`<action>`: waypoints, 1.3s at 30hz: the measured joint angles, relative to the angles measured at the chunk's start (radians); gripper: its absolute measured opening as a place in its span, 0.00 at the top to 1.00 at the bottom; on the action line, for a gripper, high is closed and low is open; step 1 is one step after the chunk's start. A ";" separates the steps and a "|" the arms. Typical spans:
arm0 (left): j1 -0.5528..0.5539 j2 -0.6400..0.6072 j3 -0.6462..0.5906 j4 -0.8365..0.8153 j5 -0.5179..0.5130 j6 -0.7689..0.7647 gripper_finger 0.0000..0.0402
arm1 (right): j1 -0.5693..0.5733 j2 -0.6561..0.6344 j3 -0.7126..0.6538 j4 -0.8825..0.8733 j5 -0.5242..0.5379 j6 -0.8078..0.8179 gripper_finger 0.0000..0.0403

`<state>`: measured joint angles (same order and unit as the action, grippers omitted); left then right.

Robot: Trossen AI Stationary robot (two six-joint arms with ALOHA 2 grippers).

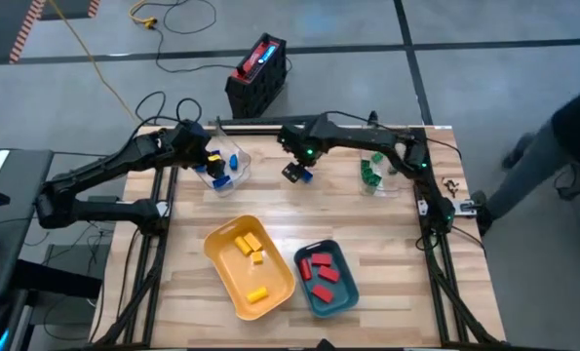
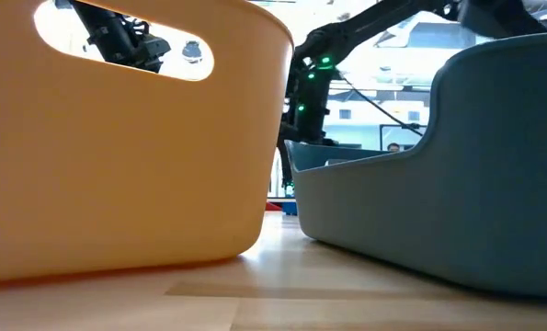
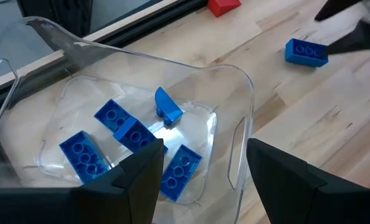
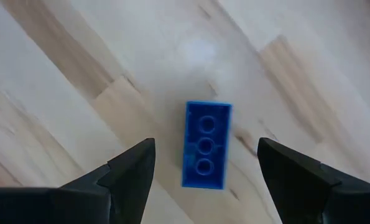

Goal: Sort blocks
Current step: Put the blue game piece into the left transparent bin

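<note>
A blue block (image 4: 206,144) lies flat on the wooden table (image 1: 387,244), studs down, right of a clear container (image 3: 172,81) that holds several blue blocks (image 3: 125,127). My right gripper (image 1: 292,173) hangs open over the lone block (image 1: 305,176), one finger on each side and clear of it. My left gripper (image 3: 203,168) stands open above the clear container's near rim (image 1: 221,171). Yellow blocks lie in the yellow tray (image 1: 233,292), red ones in the teal tray (image 1: 340,297). Green blocks (image 1: 370,172) sit in a second clear container at the back right.
A red block (image 3: 224,5) lies on the table beyond the blue-block container. The two trays stand side by side near the front edge and fill the low view (image 2: 117,165). A black crate (image 1: 257,73) stands on the floor behind the table. A person stands at the right (image 1: 572,146).
</note>
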<state>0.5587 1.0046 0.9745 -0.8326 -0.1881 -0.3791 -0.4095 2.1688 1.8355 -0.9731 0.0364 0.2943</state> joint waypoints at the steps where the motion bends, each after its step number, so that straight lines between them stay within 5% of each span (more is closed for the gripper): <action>1: 0.000 0.000 0.000 0.000 0.000 0.001 0.44 | -0.001 -0.023 -0.035 0.035 0.000 0.004 0.25; 17: 0.000 0.000 0.000 -0.001 0.035 0.000 0.44 | -0.005 -0.070 -0.105 0.293 -0.010 0.068 0.25; 39: 0.000 0.000 0.000 -0.007 0.051 0.080 0.44 | 0.013 -0.070 -0.106 0.126 0.015 -0.029 0.25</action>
<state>0.5584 1.0046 0.9745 -0.8394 -0.1375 -0.2990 -0.3965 2.0991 1.7298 -0.8472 0.0517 0.2648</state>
